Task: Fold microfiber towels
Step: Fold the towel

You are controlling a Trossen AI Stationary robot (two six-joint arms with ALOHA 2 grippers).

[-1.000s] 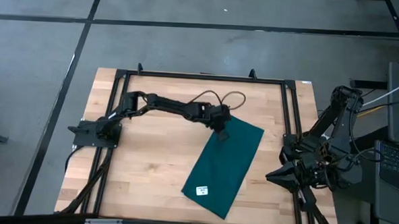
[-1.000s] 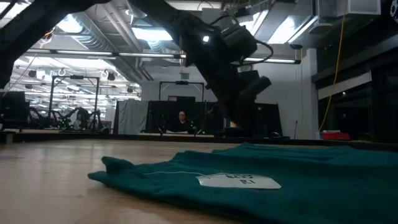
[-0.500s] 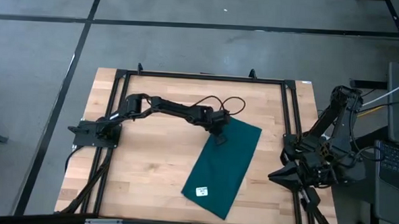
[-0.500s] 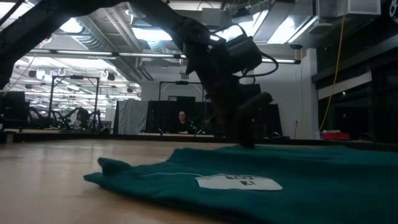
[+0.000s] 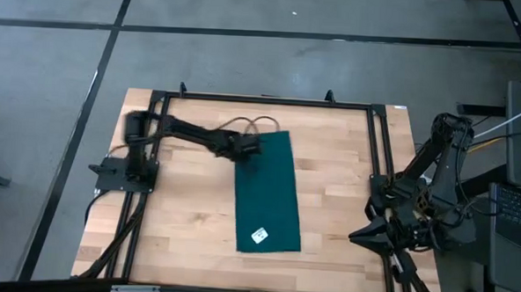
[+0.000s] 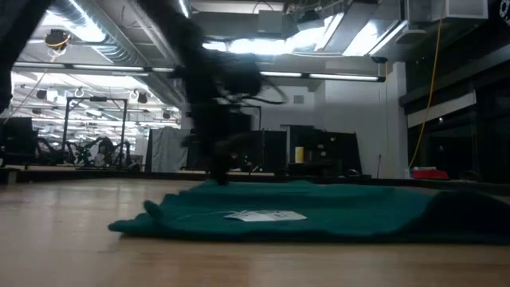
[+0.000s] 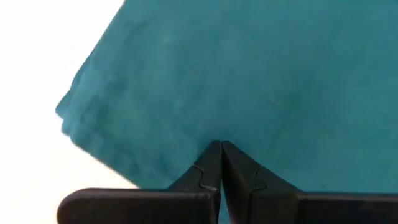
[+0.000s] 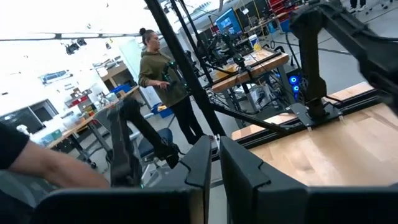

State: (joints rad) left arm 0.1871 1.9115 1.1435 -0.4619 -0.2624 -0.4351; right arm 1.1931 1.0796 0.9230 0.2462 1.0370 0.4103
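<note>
The dark teal towel lies flat on the wooden table as a long folded rectangle running from the far side to the near side. Its white tag is near the near end and also shows in the low view. My left gripper is shut, with its tips on the towel's far left corner. The left wrist view shows the towel filling most of the picture. My right gripper is shut and empty, held above the table near its right edge. My left gripper presses its shut fingertips down on the towel near its far left corner, slanting down from the table's left. I cannot tell whether any cloth is caught between the tips. The towel lies flat on the table.
A black frame rail runs round the table, with posts at the right edge. Cable loops lie beside the left arm. Bare wood shows left and right of the towel. A person stands in the room beyond.
My left gripper has gone toward the table's left and far edges, its tips on the towel. The towel's far end has slid left with it. The towel has turned about its near end, from lying slantwise to lying straight from far to near.
</note>
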